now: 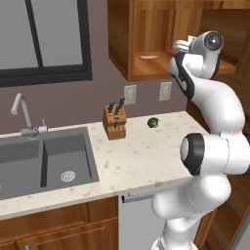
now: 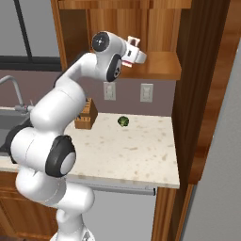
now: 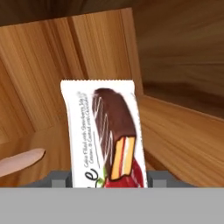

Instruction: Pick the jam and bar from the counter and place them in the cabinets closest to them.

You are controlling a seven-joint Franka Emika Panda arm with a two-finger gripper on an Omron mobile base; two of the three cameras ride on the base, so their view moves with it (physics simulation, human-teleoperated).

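Rendered home kitchen, steel sink (image 1: 44, 161), knife block (image 1: 115, 122), speckled counter (image 1: 141, 156), wooden wall cabinets (image 1: 146, 34)

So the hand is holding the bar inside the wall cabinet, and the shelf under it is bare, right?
Not bare. The hand does hold the bar inside the cabinet, but a pale pink flat thing lies on the shelf beside it. The hand view shows it, and the left base view shows it too, on the lower shelf.

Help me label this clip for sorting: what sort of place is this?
A rendered home kitchen, it seems: a sink with a faucet, a knife block on the stone counter, and wooden wall cabinets above.
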